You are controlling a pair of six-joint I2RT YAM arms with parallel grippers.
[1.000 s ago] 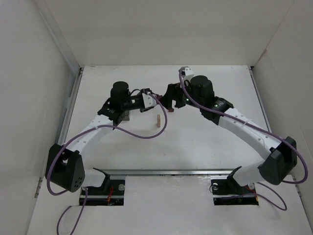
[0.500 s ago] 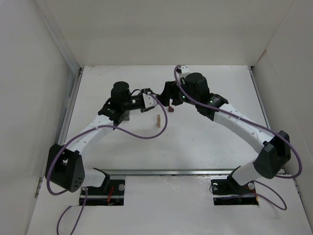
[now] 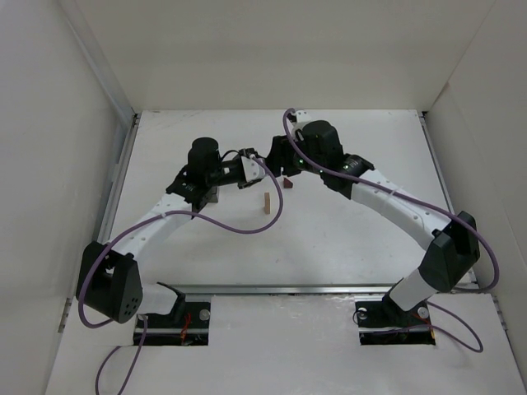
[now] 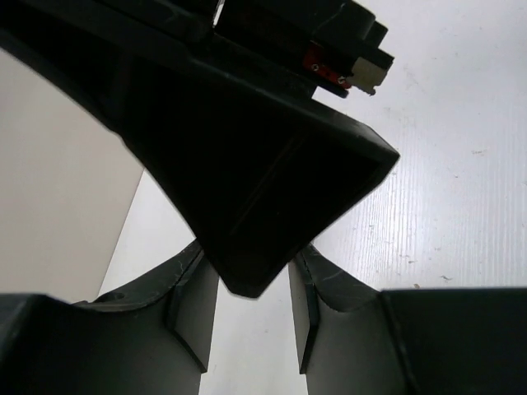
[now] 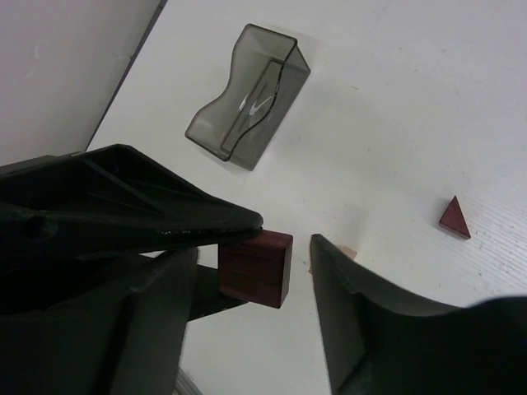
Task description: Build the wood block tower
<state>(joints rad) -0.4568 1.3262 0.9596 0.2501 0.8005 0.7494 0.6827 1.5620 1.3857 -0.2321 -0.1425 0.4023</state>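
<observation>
Right wrist: right jaws apart around reddish-brown block (image 5: 255, 267); left jaws unclear.

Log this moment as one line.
right hand open around red-brown block | left hand unclear | triangle block on table | tan block upright

No writing, label, brand name, number or sign could be read in any of the views, whether near the fingers or farther from them.
</observation>
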